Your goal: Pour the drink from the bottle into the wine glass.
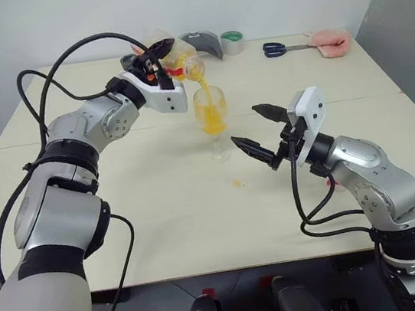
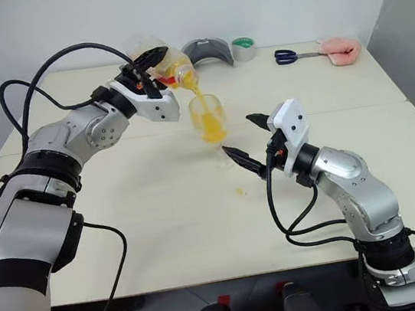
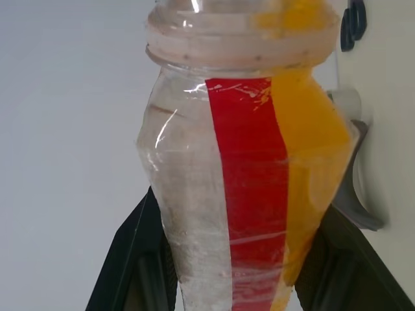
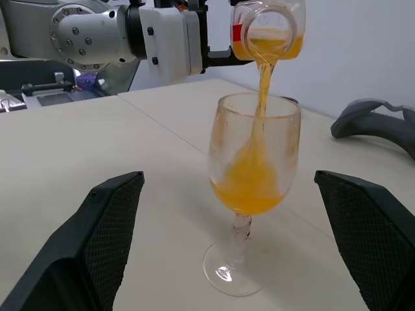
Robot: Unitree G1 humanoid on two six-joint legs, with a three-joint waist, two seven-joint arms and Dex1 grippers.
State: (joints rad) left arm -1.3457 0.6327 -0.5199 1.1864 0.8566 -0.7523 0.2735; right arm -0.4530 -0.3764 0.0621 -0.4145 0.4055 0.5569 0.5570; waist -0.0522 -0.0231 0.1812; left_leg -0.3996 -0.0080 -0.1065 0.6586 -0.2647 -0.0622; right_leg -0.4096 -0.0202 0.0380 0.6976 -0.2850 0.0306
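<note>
Left eye view puts the right gripper (image 1: 256, 127) nearest, hovering above the middle of the desk (image 1: 163, 223) with its two black fingers spread wide and nothing between them, tips aimed at the wine glass (image 1: 213, 122). A small orange spill (image 1: 236, 183) lies on the desk just on the near side of the glass foot. In the right wrist view the wine glass (image 4: 251, 188) stands upright between the splayed fingers (image 4: 107, 227) but apart from both, its bowl partly filled with the drink (image 4: 249, 188) and streaked orange on the inside. Above the rim, the bottle (image 1: 177, 63) is tipped mouth-down with its cap off, a thin orange stream falling from the mouth into the bowl. The left gripper (image 1: 156, 57) is clenched around the bottle body; in the left wrist view its dark fingers (image 3: 133, 259) flank the clear plastic, the red stripe (image 3: 249, 188) beside the remaining liquid. Along the far edge of the desk lie a grey curved object (image 1: 203, 44), a roll of tape (image 1: 232, 42), blue-handled scissors (image 1: 279, 48) and, toward the far right corner, a pink cloth (image 1: 331, 41).
</note>
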